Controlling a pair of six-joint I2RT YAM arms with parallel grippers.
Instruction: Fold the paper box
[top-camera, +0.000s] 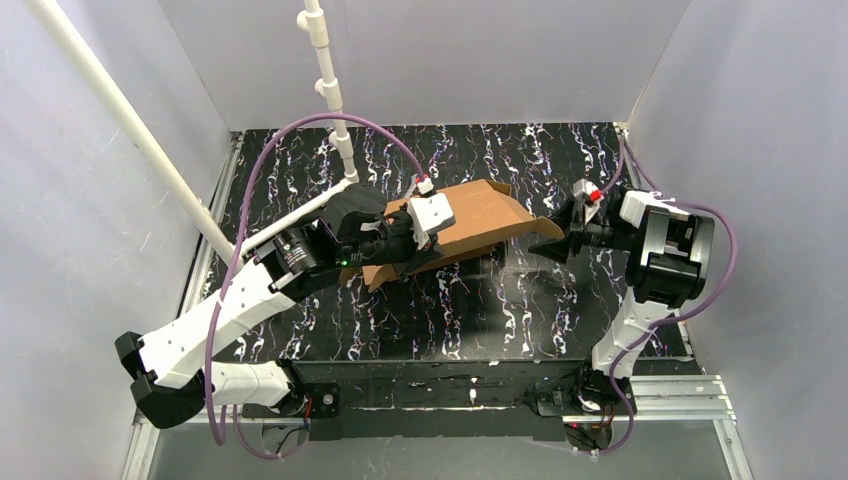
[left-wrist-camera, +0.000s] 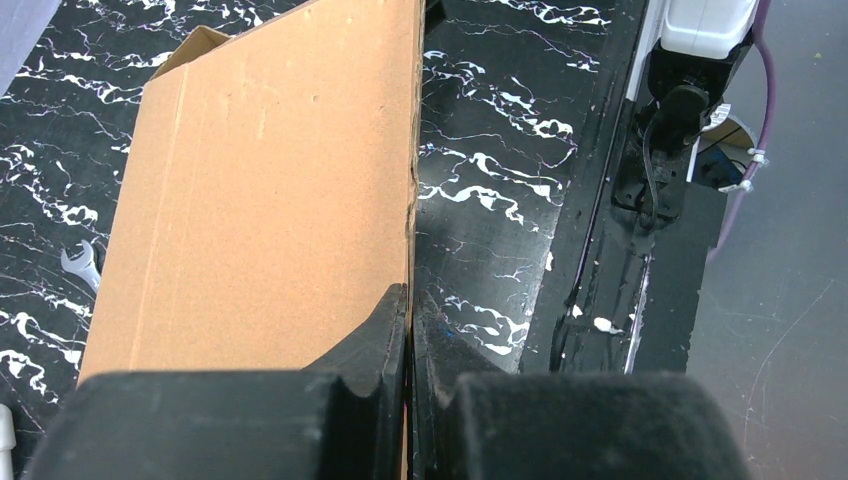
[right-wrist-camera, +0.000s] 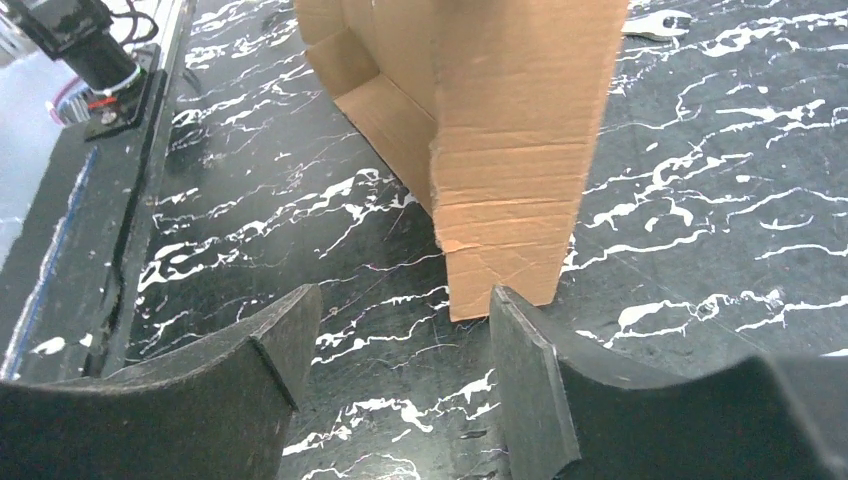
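The paper box (top-camera: 478, 218) is a brown cardboard piece held tilted above the black marbled table, partly folded, with a flap hanging at its right end. My left gripper (top-camera: 425, 238) is shut on its near long edge. In the left wrist view the cardboard panel (left-wrist-camera: 260, 190) runs away from my left gripper (left-wrist-camera: 410, 325), its thin edge pinched between the jaws. My right gripper (top-camera: 553, 241) stands open just right of the box. In the right wrist view the flap (right-wrist-camera: 510, 150) ends just ahead of the right-hand finger (right-wrist-camera: 520, 370), and nothing lies inside my right gripper (right-wrist-camera: 403, 300).
A small silver wrench (left-wrist-camera: 80, 262) lies on the table beyond the box, and it also shows in the right wrist view as the wrench (right-wrist-camera: 655, 22). White pipes (top-camera: 330, 80) stand at the back left. Grey walls close in both sides. The table's near rail (left-wrist-camera: 620, 230) carries the arm bases.
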